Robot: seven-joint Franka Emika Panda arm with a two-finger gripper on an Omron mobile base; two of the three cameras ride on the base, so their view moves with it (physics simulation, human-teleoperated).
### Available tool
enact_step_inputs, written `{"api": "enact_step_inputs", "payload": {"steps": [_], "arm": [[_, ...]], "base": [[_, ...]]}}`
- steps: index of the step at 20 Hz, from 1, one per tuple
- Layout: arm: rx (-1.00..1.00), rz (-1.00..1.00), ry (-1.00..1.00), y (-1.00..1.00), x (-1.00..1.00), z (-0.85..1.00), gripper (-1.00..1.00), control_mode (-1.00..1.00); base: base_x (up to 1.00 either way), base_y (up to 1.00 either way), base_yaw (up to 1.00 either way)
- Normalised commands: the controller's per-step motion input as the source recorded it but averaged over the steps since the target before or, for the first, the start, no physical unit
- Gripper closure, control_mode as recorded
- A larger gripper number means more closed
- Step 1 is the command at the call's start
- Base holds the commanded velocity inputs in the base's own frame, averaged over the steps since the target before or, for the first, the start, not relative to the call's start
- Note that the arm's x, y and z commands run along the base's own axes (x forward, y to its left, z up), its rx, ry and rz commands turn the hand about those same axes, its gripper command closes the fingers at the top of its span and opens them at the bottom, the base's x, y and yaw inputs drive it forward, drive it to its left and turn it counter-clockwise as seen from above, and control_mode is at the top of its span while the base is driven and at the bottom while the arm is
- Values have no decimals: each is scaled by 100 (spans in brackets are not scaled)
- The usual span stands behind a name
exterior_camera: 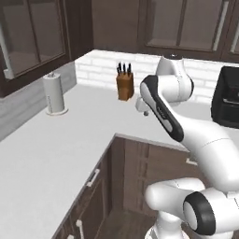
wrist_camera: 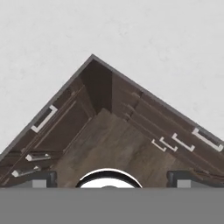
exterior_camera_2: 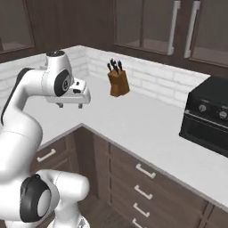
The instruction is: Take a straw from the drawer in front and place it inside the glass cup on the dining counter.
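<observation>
Left base view: arm raised above the inner corner of an L-shaped white worktop [exterior_camera: 42, 158].
A knife block [exterior_camera: 124, 82] stood by the brick backsplash, a paper towel roll [exterior_camera: 55, 94] to its left. Right base view had the gripper [exterior_camera_2: 70, 105] hanging empty over the worktop's corner edge, jaws apart, a black oven [exterior_camera_2: 208, 116] at right. Hand view looked down on closed dark drawer fronts [wrist_camera: 175, 140] with silver handles meeting at the corner, fingertips [wrist_camera: 41, 178] spread wide; straw, cup and dining counter could not be made out.

White L-shaped worktop [exterior_camera: 56, 144] carries a knife block [exterior_camera: 124, 82], paper towel roll [exterior_camera: 55, 93], probably a toaster oven [exterior_camera_2: 207, 115]
</observation>
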Motion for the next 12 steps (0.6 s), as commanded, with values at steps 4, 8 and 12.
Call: {"api": "enact_step_inputs", "payload": {"steps": [4, 8, 12], "arm": [[0, 0, 0, 0, 0, 0, -100, 100], [0, 0, 0, 0, 0, 0, -100, 100], [0, 0, 0, 0, 0, 0, -100, 100]], "base": [[-47, 81, -47], [-40, 73, -44], [-29, 66, -45]]}}
